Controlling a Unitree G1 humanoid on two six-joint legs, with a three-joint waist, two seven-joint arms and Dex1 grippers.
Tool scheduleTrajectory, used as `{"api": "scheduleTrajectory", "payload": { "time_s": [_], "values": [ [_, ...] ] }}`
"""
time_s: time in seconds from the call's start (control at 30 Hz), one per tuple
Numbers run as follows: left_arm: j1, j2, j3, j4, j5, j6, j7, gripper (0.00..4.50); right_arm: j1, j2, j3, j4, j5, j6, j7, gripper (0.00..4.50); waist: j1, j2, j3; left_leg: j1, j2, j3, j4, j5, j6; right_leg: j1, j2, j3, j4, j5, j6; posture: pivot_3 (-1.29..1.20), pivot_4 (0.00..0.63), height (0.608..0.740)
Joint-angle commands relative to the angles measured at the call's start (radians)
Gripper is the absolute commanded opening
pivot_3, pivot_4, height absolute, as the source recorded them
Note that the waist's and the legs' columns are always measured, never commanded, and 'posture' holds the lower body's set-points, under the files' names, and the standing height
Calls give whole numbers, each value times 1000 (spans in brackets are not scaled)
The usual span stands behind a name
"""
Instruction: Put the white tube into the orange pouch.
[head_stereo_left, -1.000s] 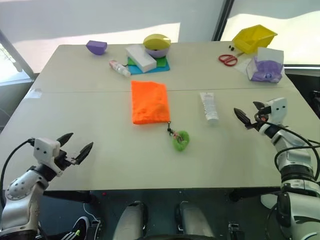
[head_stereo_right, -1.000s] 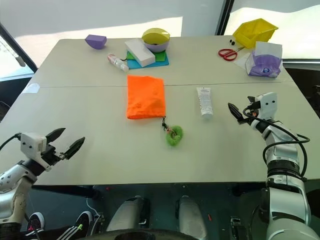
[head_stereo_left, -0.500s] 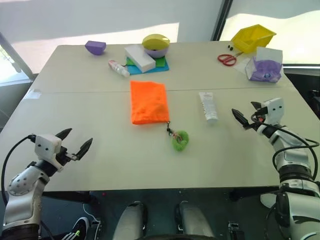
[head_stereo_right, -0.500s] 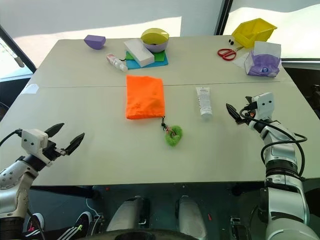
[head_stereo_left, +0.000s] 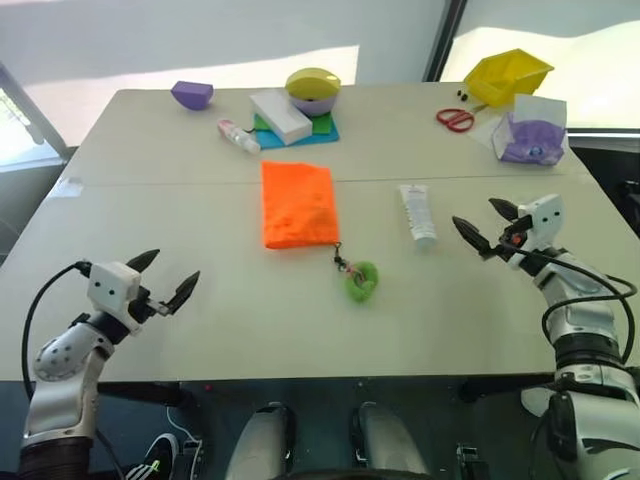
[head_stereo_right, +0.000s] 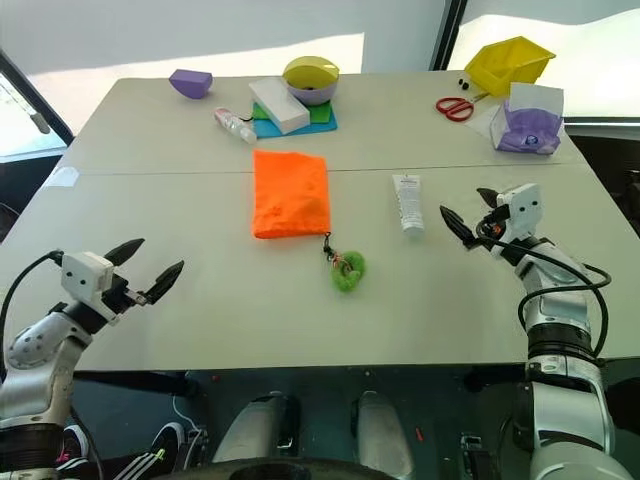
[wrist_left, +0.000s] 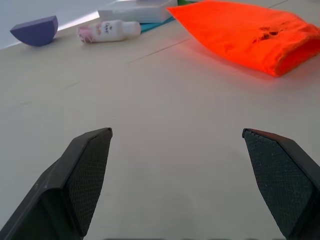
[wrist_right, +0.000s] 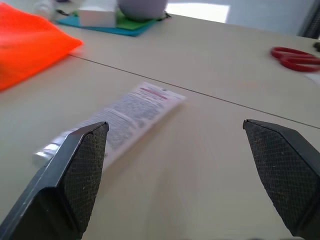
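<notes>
Claw on the right arm, spread wide and empty, hovers just beside the flat white plastic squeeze tube lying on the pale worktop; likely light, soft and slippery, so pinch across its flat mid-body.

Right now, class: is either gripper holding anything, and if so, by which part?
Nothing is held. The left gripper and right gripper are open; the tube lies untouched on the table.

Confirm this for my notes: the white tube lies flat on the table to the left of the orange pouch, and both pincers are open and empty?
Wrong side. The white tube lies flat on the table to the right of the orange pouch, as the left eye view shows. The left pincer and right pincer are indeed open and empty.
</notes>
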Motion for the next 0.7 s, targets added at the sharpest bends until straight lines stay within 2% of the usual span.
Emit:
{"api": "scheduleTrajectory", "payload": {
  "time_s": [0.03,0.13,0.23,0.37,0.53,0.63,0.7],
  "values": [
    [-66,7,-51,-47,59,-17,28,4469,66,1,45,-229,74,22,143,4500,3,0,0,0,0,0,0,0,0,0,0,0,0,0,0,0,150,740],
    [-134,2,-165,-36,196,-59,53,4469,138,25,127,-430,81,49,185,4500,1,0,0,1,0,0,0,0,0,1,0,0,1,0,0,0,150,740],
    [-210,-16,-265,-22,360,-86,138,4469,155,89,176,-541,64,91,104,4500,-3,0,0,1,0,0,1,0,0,1,1,0,2,0,1,0,150,740],
    [-287,-41,-356,-4,506,-91,225,4469,193,148,231,-592,-12,78,19,4500,2,0,0,1,0,0,2,1,0,0,1,1,3,1,2,0,150,740],
    [-343,-73,-417,39,622,-65,318,4469,215,164,240,-626,-22,77,-18,4500,4,0,0,-1,0,1,2,1,0,-3,2,1,3,1,2,0,150,740],
    [-370,-93,-437,61,638,-66,341,4469,217,152,239,-622,-23,74,-17,4500,3,-1,0,-1,0,3,2,1,0,-3,2,2,5,1,2,0,150,740],
    [-375,-119,-449,68,594,-62,310,4469,210,147,232,-612,-20,71,-20,4500,2,-1,0,0,0,3,3,2,1,-3,3,2,6,1,2,0,150,740]
  ]
}}
